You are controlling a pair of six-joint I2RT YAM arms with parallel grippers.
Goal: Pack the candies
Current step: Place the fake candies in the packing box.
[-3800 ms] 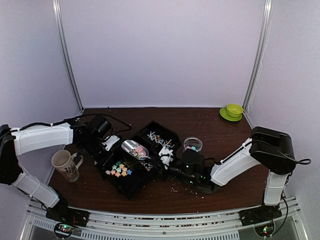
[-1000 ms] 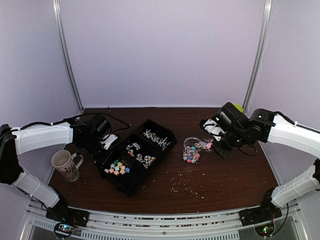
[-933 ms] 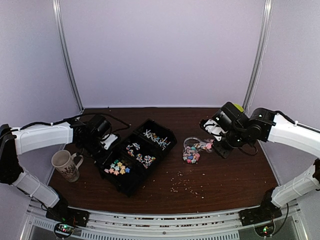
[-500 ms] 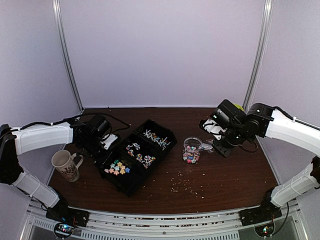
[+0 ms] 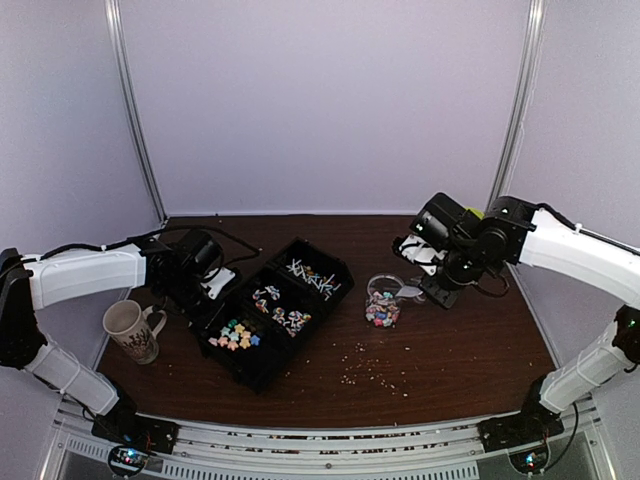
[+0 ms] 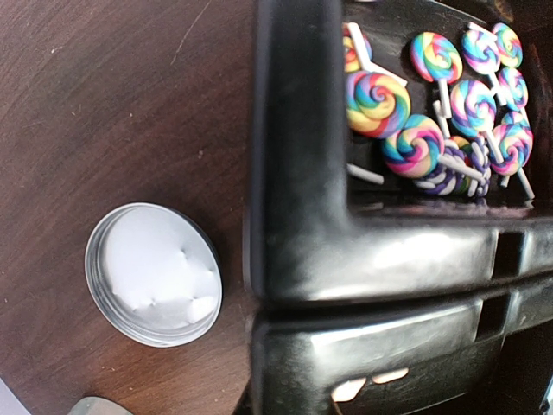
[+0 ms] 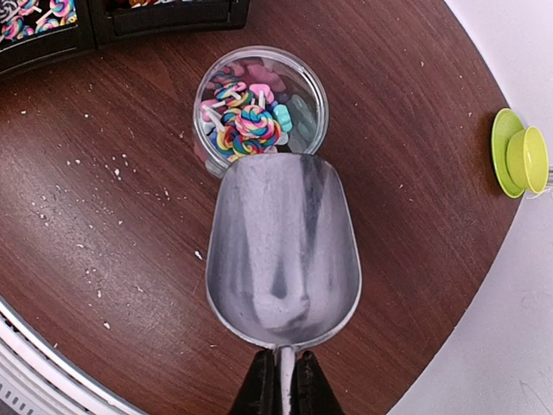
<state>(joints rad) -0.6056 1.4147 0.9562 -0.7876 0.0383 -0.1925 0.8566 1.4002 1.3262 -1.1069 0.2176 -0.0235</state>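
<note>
Clamped in the closed right tool (image 7: 278, 391), the scoop (image 7: 281, 251) has left the black tray (image 5: 262, 372) and now hangs empty at the jar (image 7: 323, 108), the candies (image 7: 246, 123) heaped inside, so one load is packed; the closed left tool (image 5: 213, 287) sits at the tray's edge.

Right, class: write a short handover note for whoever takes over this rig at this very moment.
Left gripper: shut, at the black tray edge; a grip is not visible.
Right gripper: shut on the empty metal scoop, its lip at the clear jar.
Done: some candies are in the jar.
Left: more candies lie in the tray; a round lid lies on the table beside it.
</note>
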